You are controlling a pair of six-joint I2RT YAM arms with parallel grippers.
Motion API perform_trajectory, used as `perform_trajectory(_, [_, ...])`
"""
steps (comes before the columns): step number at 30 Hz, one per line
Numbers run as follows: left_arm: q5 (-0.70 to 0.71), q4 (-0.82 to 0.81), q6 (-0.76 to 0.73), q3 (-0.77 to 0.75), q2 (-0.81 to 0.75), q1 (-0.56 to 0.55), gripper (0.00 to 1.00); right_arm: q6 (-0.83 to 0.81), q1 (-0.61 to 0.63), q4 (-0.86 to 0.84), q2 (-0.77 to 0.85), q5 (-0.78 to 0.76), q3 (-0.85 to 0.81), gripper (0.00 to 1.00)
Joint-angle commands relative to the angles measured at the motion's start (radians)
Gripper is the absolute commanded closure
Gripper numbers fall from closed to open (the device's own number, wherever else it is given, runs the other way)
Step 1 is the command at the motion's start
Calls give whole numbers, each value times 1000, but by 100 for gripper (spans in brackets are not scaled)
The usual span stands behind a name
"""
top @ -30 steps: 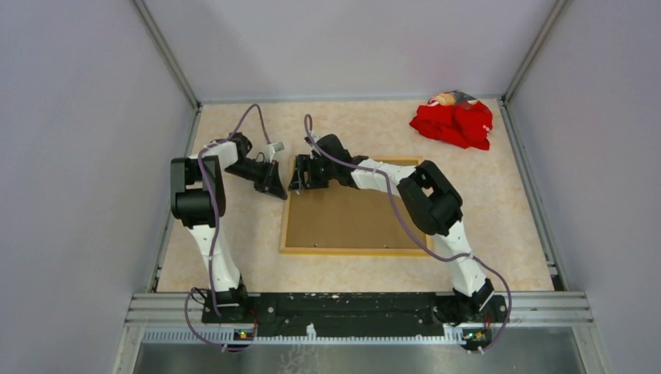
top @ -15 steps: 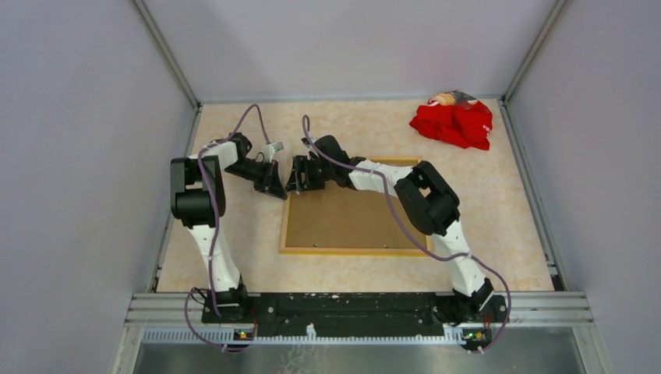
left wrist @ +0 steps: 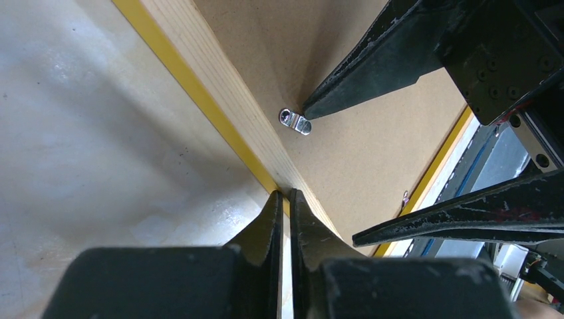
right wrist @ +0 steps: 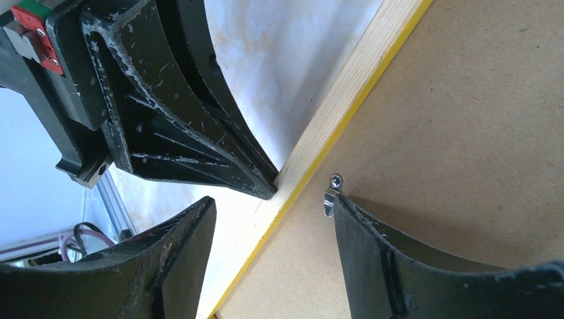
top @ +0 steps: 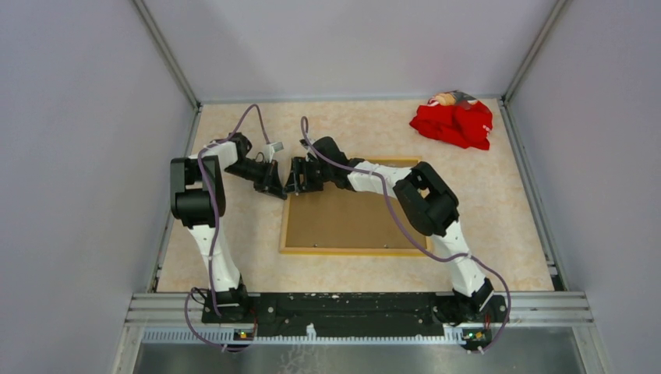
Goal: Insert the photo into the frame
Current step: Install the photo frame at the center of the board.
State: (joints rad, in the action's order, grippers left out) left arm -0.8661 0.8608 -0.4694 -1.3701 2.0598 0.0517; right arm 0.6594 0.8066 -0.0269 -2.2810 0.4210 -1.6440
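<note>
The frame [top: 351,251] lies face down on the table, its pale wood back [left wrist: 219,100] up and a yellow edge showing. A brown backing board [top: 343,218] fills it. The photo is hidden. My left gripper [top: 274,189] is shut, with nothing between its tips [left wrist: 286,194], which touch the outer side of the frame's left rail near its middle. My right gripper [top: 295,183] stands open astride that same rail [right wrist: 346,100]. One of its fingertips [right wrist: 342,206] rests against a small metal clip [right wrist: 331,194] on the board; the other hangs over the table outside the frame.
A crumpled red cloth [top: 454,121] lies at the back right corner. Grey walls close in the table on three sides. A second small clip [left wrist: 404,197] sits near the frame's front rail.
The right gripper has slid a little left, onto the frame's left rail. The left gripper's jaws have drawn closer together. The frame has not moved.
</note>
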Motion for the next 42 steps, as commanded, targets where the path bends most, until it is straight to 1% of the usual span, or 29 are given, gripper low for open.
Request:
perform_trajectory(1, [59,-71,-27,19,18,-20,93,23,20,-44,-22,22,-1,35])
perform_trajectory(13, [60,-67,-28,10,18,-20,93,69,28,-91,-35,8,21,35])
perform_trajectory(28, [62,-62,-29,7,26,-19,93,118,28,-168,-44,-56,48,35])
perform_trajectory(34, [60,-59,-31,6,28,-19,93,131,29,-181,-53,-54,45,36])
perform_trajectory(40, [62,-50,-37,2,28,-20,93,133,27,-192,-3,-35,74,35])
perform_trajectory(42, [61,-37,-47,-6,24,-20,93,140,18,-205,46,-23,101,32])
